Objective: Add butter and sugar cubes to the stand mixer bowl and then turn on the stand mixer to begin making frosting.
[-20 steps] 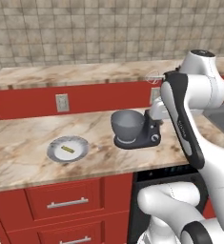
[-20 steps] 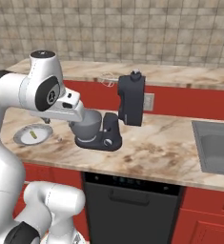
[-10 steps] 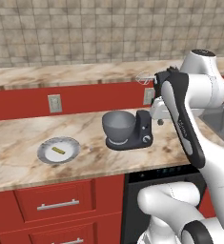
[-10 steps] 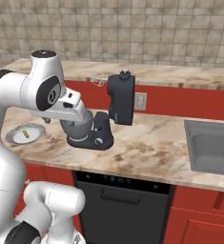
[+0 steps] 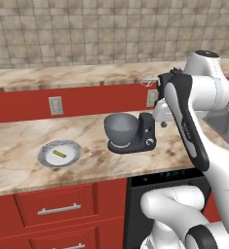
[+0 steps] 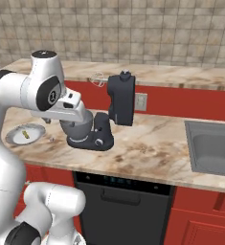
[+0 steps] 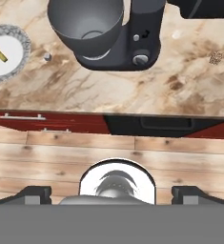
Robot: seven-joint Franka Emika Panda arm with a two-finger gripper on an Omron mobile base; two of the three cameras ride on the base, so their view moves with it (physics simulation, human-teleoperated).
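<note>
Lying on the round plate (image 5: 75,156) near the counter's (image 5: 18,141) front edge, the butter (image 5: 59,153) is a thin yellow stick, its long axis slanting across the plate in the hand view. The sugar cubes (image 7: 47,56) show as a pale speck on the counter between plate and stand mixer bowl (image 5: 121,128), too small to make out. That bowl sits upright on the stand mixer (image 6: 118,103) base; the head is tilted back, whisk (image 6: 96,79) pointing to the left, partly hidden by the arm. The gripper (image 7: 111,193) has its fingertips spread wide apart, holding nothing, its tips in view near the frame's bottom.
</note>
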